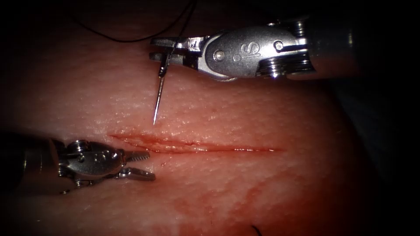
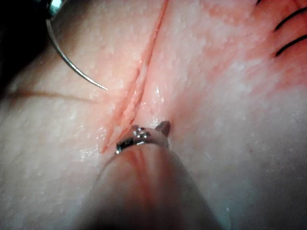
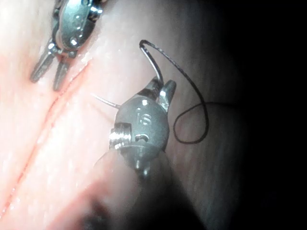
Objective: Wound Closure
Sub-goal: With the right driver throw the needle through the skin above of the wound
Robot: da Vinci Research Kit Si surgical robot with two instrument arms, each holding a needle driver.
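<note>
The right tool reaches in level, its jaws clamped across the needle near the thread end of the curve. From the jaws the needle hangs down, its point free in the air just above the tissue, short of the cut. The black thread trails up and away behind these jaws in a loose loop. The left tool lies low beside the near end of the cut, its jaws slightly apart and holding nothing. Red fluid stains the pale, dimpled tissue beyond them. The right tool's wrist is stamped with letters that look like "IS".
</note>
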